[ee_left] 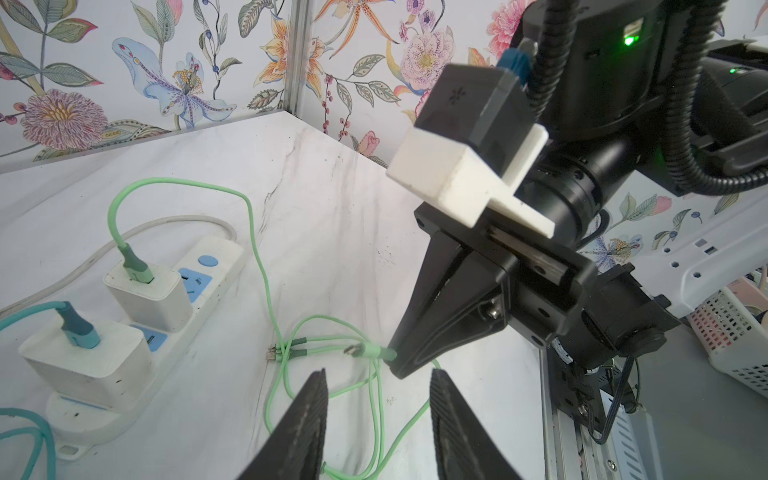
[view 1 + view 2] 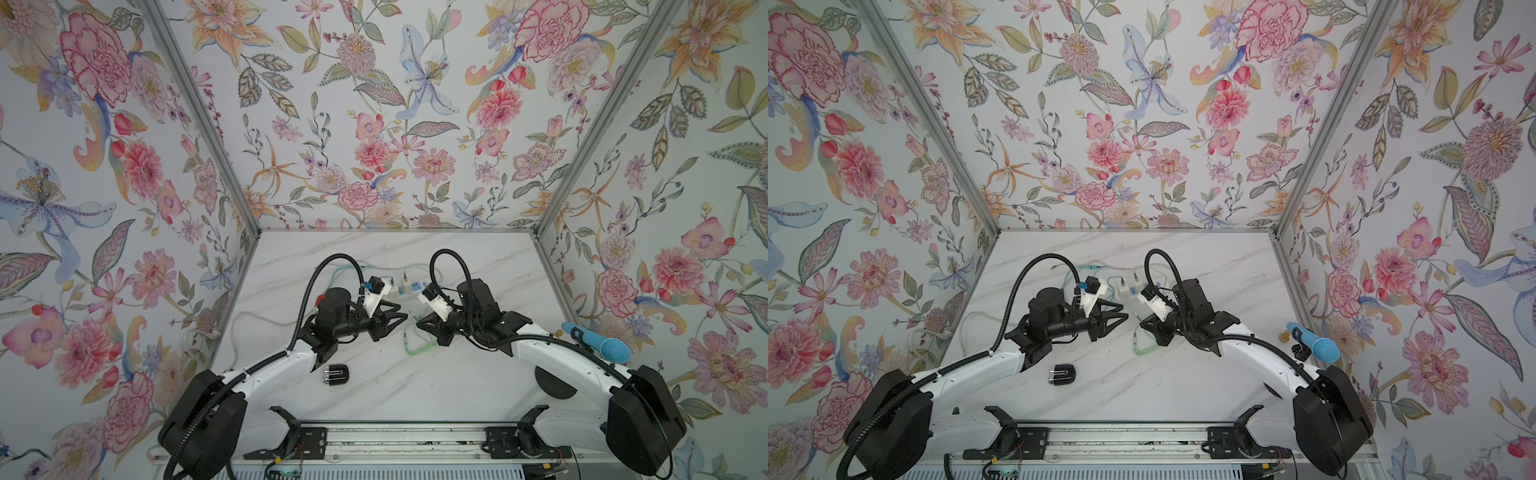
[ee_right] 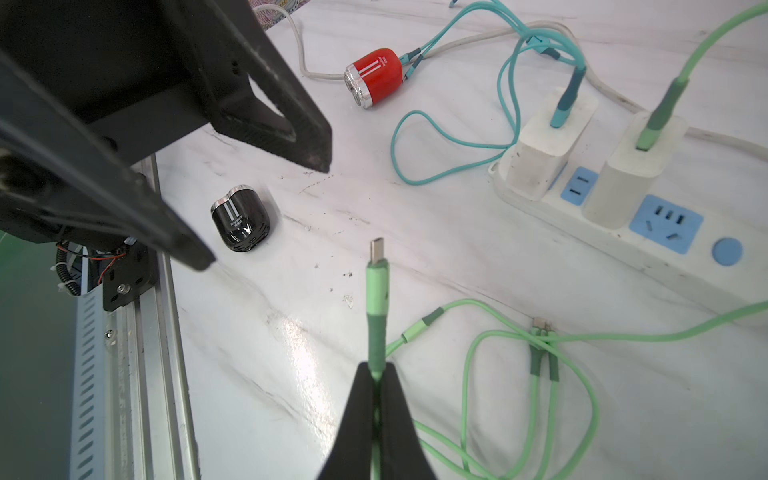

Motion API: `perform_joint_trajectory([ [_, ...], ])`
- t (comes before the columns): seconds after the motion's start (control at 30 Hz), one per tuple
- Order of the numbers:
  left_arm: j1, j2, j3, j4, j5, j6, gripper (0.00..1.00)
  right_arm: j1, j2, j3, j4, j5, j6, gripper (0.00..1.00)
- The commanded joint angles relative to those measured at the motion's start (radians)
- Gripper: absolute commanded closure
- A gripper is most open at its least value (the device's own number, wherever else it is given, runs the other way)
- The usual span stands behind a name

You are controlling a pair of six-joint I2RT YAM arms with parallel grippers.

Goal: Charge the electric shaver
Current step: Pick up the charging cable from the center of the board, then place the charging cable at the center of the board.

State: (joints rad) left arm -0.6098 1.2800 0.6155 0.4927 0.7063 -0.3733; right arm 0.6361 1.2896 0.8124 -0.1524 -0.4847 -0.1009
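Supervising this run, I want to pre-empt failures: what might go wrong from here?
The right gripper pinches the green cable well behind its plug, so the plug may flex on insertion.
The black shaver lies loose, unheld by the open left gripper; it may slide when pushed.
Loose green loops might snag.

bare tabletop [image 2: 415,386] around black shaver [image 3: 240,219]; green cable loops [image 3: 536,365] and power strip [image 3: 615,245] farther back

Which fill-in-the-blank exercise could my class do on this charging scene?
1. The right gripper holds a cable coloured ___.
2. Besides the red shaver, a second shaver is coloured ___.
3. The left gripper is open, holding ___.
4. The power strip carries ___ white chargers.
Answers: green, black, nothing, two
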Motion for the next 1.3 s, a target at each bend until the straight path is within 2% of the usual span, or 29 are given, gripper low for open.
perform_joint_trajectory([
  [0.0,-0.017,0.032,0.005,0.075,0.007,-0.037,0.63,0.033,0.007,0.037,-0.005,0.016,-0.025,1.00],
  [0.3,-0.018,0.077,0.015,0.105,0.020,-0.040,0.75,0.061,-0.006,0.052,-0.009,0.017,-0.025,1.00],
  [0.77,-0.019,0.085,0.004,0.104,0.054,-0.037,1.00,0.056,-0.004,0.067,-0.010,0.082,-0.033,1.00],
  [1.27,-0.019,0.103,0.019,0.098,0.070,-0.028,1.00,0.039,-0.059,0.017,0.005,0.158,-0.027,1.00],
])
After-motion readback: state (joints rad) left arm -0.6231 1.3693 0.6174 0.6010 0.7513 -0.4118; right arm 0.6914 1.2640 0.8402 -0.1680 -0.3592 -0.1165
